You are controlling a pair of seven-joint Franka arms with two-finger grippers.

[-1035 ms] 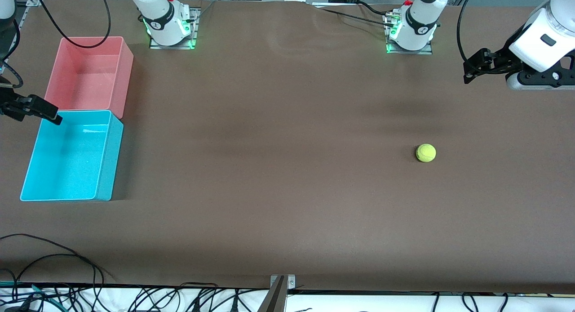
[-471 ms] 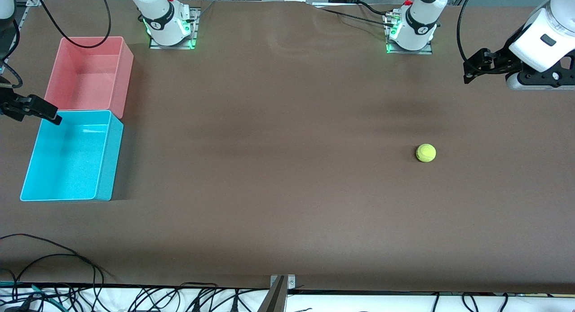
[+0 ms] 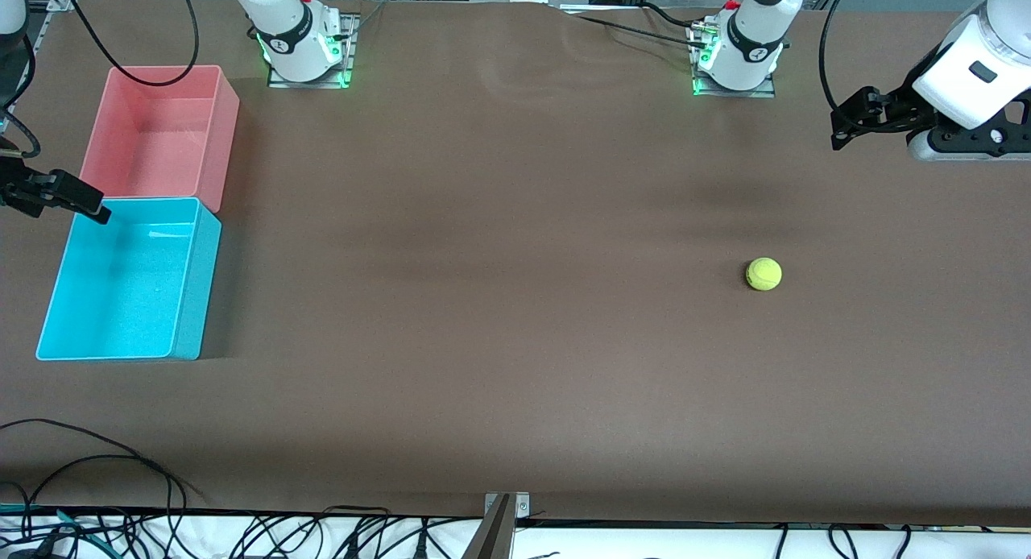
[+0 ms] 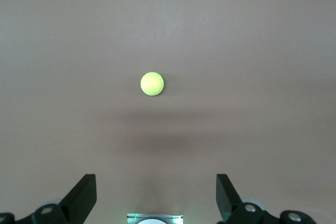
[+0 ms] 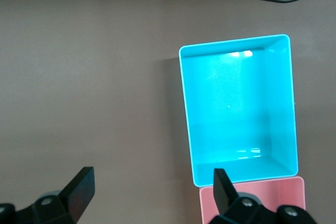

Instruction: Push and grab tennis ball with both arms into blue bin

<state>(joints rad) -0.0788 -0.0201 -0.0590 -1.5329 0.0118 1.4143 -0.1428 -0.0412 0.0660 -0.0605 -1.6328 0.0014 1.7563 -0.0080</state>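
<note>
The tennis ball [image 3: 763, 274] lies alone on the brown table toward the left arm's end, and it also shows in the left wrist view as the ball [image 4: 152, 84]. My left gripper [image 3: 839, 130] hangs open and empty over bare table at that end, apart from the ball; its own view shows the left gripper [image 4: 156, 186] with jaws spread wide. The blue bin [image 3: 197, 301] stands empty at the right arm's end. Open and empty, my right gripper [image 3: 89, 204] hovers by the bin's corner, where the blue bin [image 5: 233, 43] fills much of its view past the right gripper [image 5: 152, 179].
A pink-red bin [image 3: 161, 132] touches the blue bin, farther from the front camera, and appears as the pink-red bin [image 5: 252, 203] in the right wrist view. Both arm bases [image 3: 302, 51] [image 3: 737, 55] stand along the table's edge. Black cables [image 3: 97, 462] trail near the front edge.
</note>
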